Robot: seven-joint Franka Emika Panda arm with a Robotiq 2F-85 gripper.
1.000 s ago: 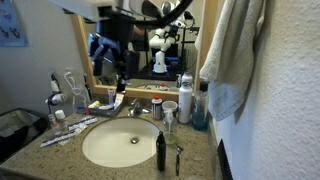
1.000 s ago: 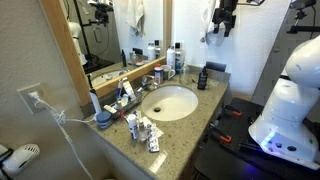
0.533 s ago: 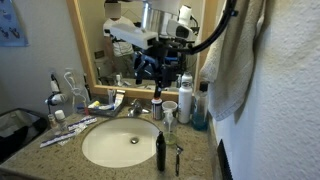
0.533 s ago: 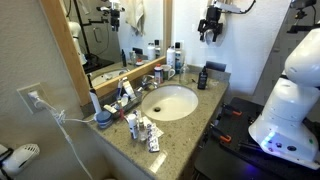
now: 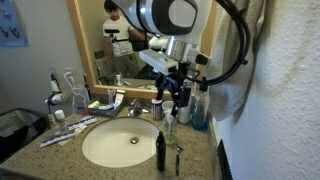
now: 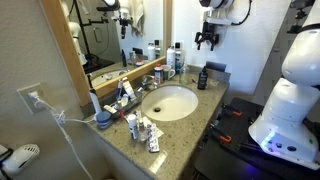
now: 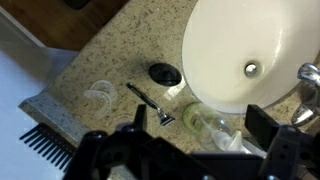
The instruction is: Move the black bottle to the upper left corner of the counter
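The black bottle (image 5: 160, 150) stands upright on the speckled counter (image 5: 200, 158), at the sink's front right edge. It also shows in an exterior view (image 6: 203, 78) and from above in the wrist view (image 7: 165, 73), as a dark oval. My gripper (image 5: 176, 98) is open and empty. It hangs in the air above the back right of the counter, behind and above the black bottle, and also shows in an exterior view (image 6: 207, 40). In the wrist view its jaws (image 7: 200, 122) frame a clear spray bottle (image 7: 205, 125).
The white sink (image 5: 120, 145) fills the counter's middle, with the faucet (image 5: 135, 108) behind it. A white spray can (image 5: 185, 105), a blue-liquid bottle (image 5: 198, 116) and a cup (image 5: 168, 110) stand under the gripper. A razor (image 7: 150, 103) lies by the black bottle. Toothbrushes and tubes (image 5: 62, 130) lie to the left. A towel (image 5: 232, 60) hangs to the right.
The arm has swung from high in front of the mirror to the right and down. The gripper now hangs over the bottles at the back right. The black bottle has not moved.
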